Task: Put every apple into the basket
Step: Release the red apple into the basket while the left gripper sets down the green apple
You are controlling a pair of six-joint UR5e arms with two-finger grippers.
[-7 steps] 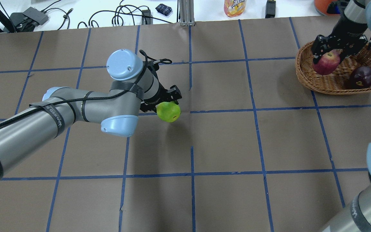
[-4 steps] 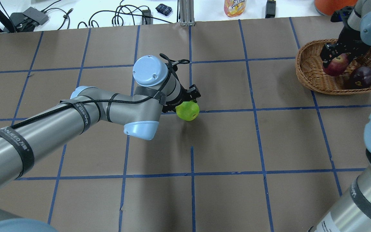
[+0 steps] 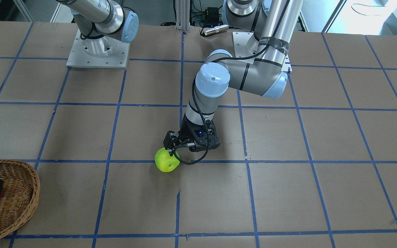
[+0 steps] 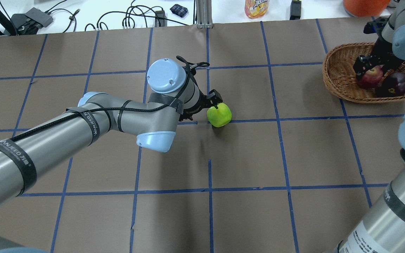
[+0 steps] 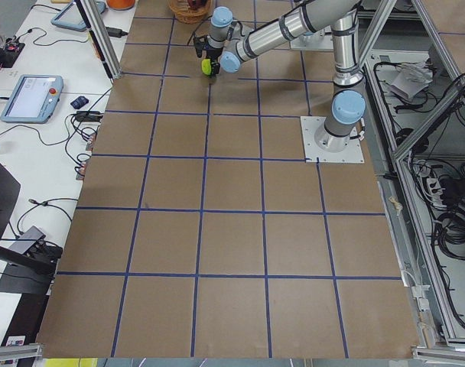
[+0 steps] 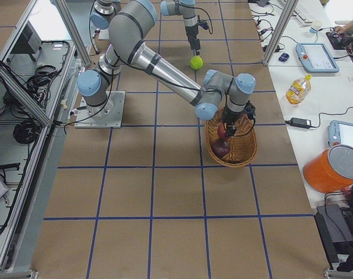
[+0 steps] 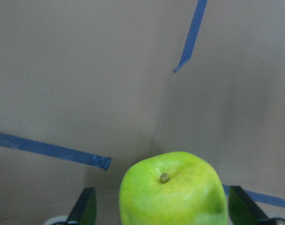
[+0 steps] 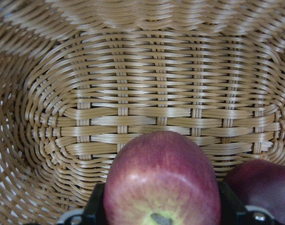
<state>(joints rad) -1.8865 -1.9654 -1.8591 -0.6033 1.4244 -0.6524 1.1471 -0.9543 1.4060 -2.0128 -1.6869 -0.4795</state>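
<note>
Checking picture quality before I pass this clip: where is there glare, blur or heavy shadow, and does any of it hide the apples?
Overhead exterior: the white desk beyond the table is blown out; a soft shadow lies beside the green apple. Left wrist: green apple sharp, left gripper fingers blurred at the bottom edge. Right wrist: basket weave sharp, the close red apple slightly soft. No apple is hidden.

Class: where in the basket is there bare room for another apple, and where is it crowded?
Bare wicker lies at the end of the basket toward the table's middle, between rim and red apple. The other end is crowded: right gripper on that apple, maroon apple beside it.
</note>
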